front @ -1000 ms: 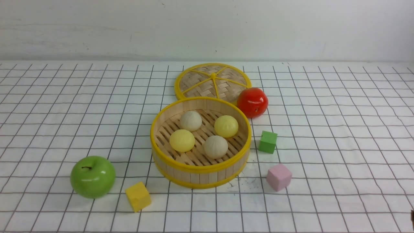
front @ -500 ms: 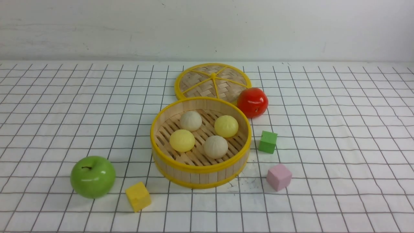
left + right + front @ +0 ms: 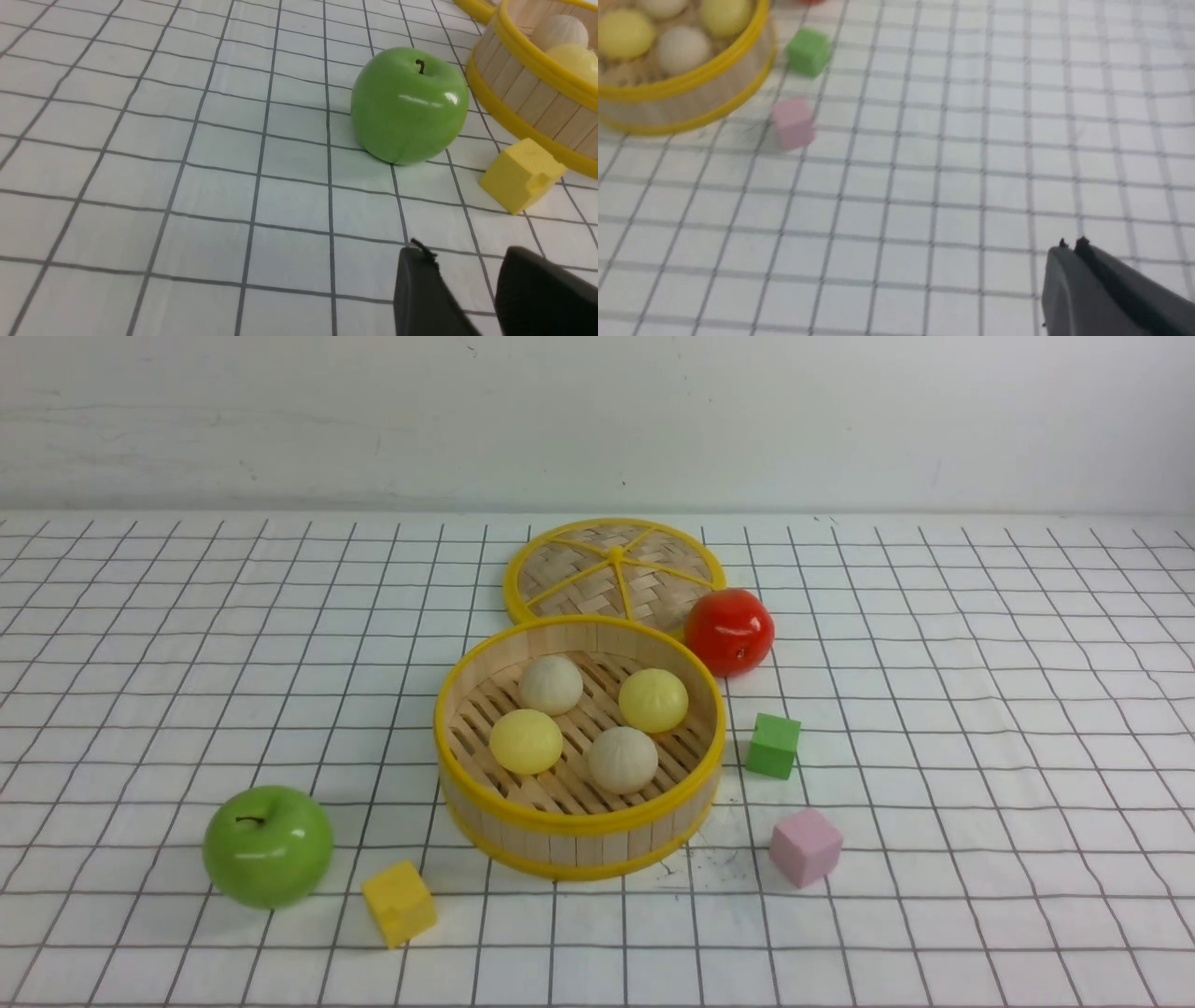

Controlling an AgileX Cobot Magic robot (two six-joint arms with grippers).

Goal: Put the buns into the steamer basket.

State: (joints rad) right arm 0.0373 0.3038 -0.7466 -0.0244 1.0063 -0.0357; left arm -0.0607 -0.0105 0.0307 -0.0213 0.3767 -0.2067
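Front view: four matte buns (image 3: pixel 527 741) fill the steamer basket (image 3: pixel 579 820).

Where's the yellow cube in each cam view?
Front view: yellow cube near the lower edge, between the green apple and the steamer basket.
Left wrist view: yellow cube at the right side, beside the apple.
Right wrist view: not in it.
Shared landmark: the steamer basket's yellow rim, seen in all three views.
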